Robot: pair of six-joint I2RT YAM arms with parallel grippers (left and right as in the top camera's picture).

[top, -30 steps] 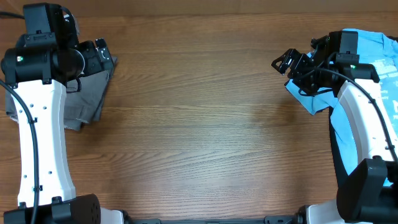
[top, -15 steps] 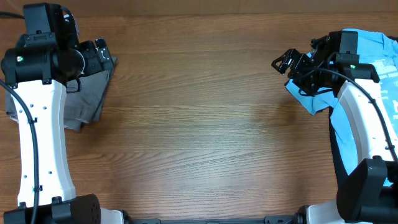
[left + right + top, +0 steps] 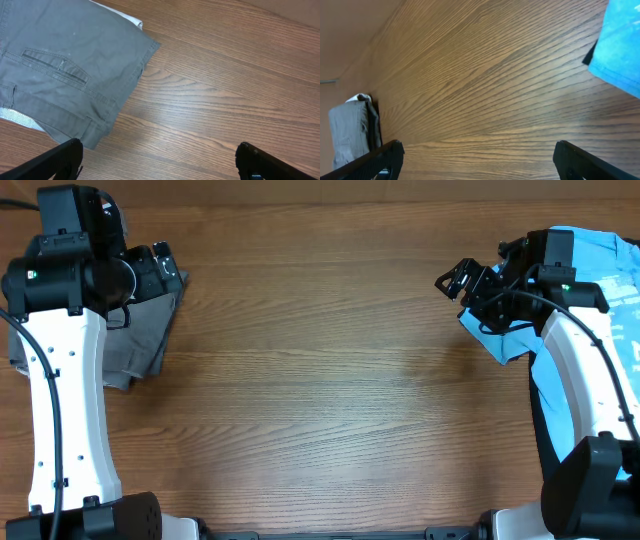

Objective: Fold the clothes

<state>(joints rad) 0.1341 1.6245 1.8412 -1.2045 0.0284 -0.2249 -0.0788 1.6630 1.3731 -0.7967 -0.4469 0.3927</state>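
Lying on the table, the grey shorts go ungripped, with the left gripper spread wide near them. Empty too, the right gripper stands released.

My left gripper hovers near the tabletop's far left corner, jaws spread wide and empty. My right gripper hangs toward the far right corner, jaws equally wide, empty. Both white forearms reach out from the near edge.

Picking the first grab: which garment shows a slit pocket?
The dark grey shorts on the left, with a slit pocket below the waistband. The light blue T-shirt on the right shows no pocket.
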